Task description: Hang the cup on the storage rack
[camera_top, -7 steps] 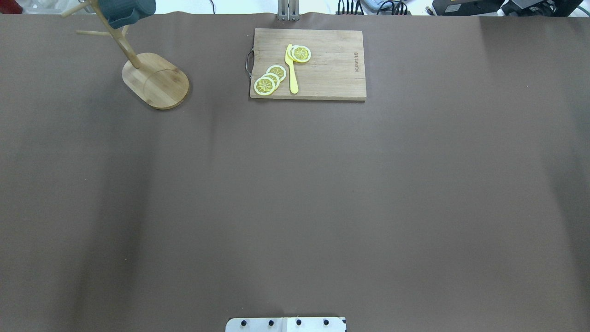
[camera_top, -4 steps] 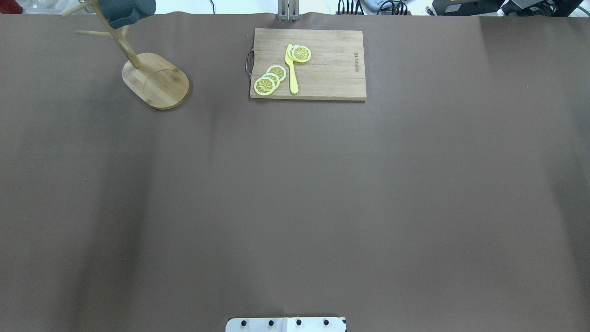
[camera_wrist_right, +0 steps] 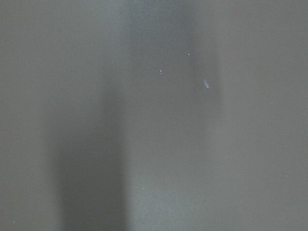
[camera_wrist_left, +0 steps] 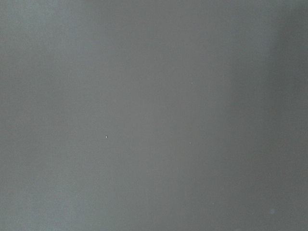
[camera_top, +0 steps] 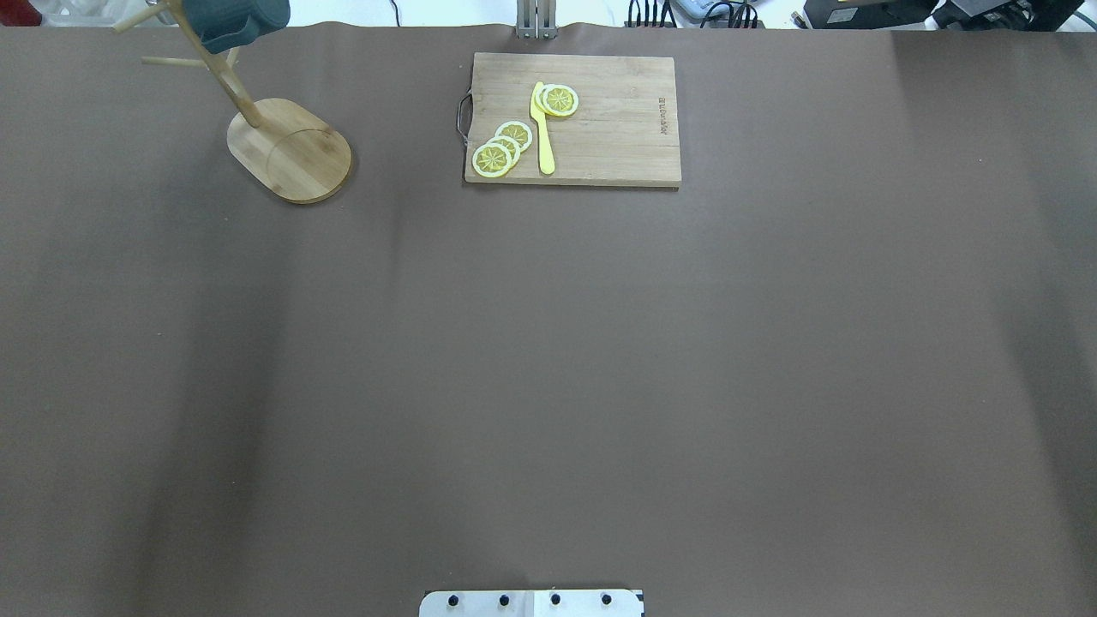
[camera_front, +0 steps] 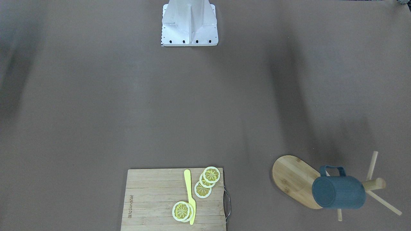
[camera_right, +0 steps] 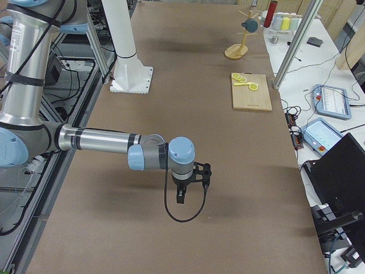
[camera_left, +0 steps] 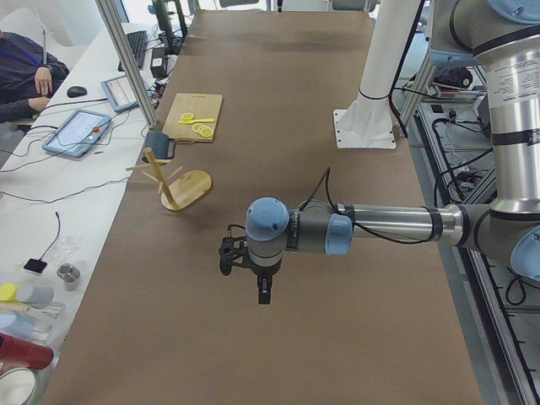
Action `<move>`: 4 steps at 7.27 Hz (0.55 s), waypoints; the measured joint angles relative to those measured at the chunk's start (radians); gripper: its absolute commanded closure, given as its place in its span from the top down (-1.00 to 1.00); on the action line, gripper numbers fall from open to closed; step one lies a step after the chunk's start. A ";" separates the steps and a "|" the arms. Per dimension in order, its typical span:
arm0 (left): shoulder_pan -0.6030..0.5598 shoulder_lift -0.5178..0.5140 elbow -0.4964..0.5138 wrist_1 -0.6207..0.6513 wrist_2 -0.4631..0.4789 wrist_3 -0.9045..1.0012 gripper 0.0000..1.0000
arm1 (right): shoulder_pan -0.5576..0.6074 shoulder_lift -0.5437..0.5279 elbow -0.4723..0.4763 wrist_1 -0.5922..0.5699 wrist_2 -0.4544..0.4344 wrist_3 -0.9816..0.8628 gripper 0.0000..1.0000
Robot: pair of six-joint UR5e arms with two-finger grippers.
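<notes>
The dark slate-blue cup (camera_front: 338,192) hangs by its squarish handle on a peg of the bamboo storage rack (camera_front: 290,175), lying sideways with its bottom toward the front-facing camera. In the overhead view the cup (camera_top: 236,17) sits at the top left, above the rack's oval base (camera_top: 291,152). My left gripper (camera_left: 262,295) shows only in the exterior left view, pointing down over bare table far from the rack. My right gripper (camera_right: 180,198) shows mainly in the exterior right view, likewise over bare table. I cannot tell whether either is open or shut. Both wrist views show only table cover.
A slatted wooden cutting board (camera_top: 600,120) with several lemon slices (camera_top: 501,147) and a yellow knife (camera_top: 542,128) lies at the table's far middle. The robot's white base (camera_front: 189,22) stands at the near edge. Operators' desks with tablets flank the far side.
</notes>
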 measured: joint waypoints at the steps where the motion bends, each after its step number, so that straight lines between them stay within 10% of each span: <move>1: 0.000 0.000 0.000 0.001 0.000 0.000 0.98 | -0.006 0.005 0.004 -0.002 -0.002 0.000 1.00; 4: 0.000 -0.001 -0.003 0.002 0.001 0.000 0.98 | -0.011 0.007 0.004 0.000 -0.011 0.000 1.00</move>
